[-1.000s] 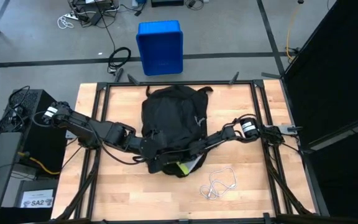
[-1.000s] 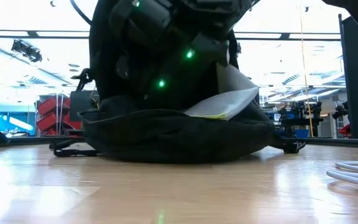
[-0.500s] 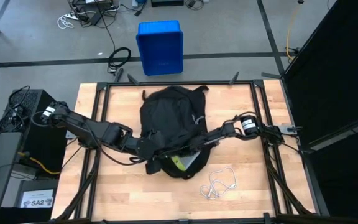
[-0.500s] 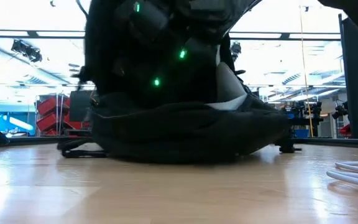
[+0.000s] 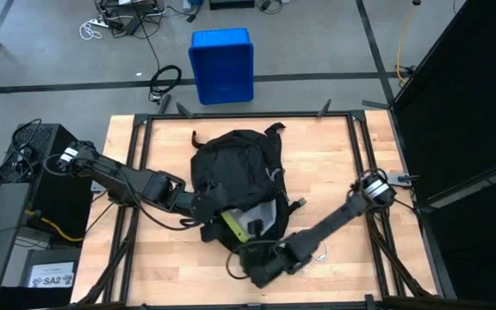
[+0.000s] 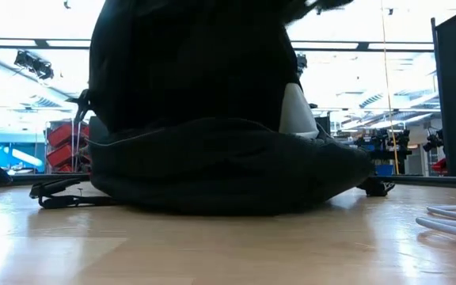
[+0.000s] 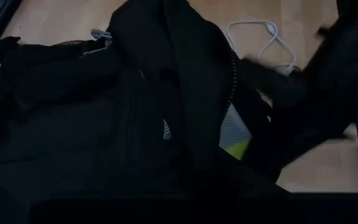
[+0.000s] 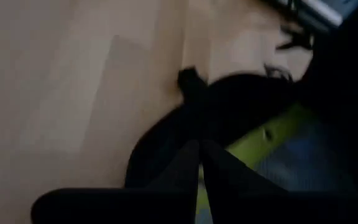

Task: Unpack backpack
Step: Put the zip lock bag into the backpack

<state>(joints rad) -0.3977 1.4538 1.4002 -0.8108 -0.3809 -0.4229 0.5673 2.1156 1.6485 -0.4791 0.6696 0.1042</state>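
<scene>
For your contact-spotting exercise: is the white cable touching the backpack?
Cannot tell. In the high view the right arm covers most of the white cable beside the backpack, hiding any gap.

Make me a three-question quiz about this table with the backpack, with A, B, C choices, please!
1. Where is the white cable?
A. on the table beside the backpack
B. in the blue crate
C. on the floor

2. What colour is the crate?
A. red
B. blue
C. green

3. How is the backpack?
A. zipped shut
B. hanging up
C. open, with a yellow-green item showing

Answers: 1 A, it lies on the wood near the right gripper. 2 B, it shows blue beyond the table. 3 C, the mouth gapes by the left gripper.
</scene>
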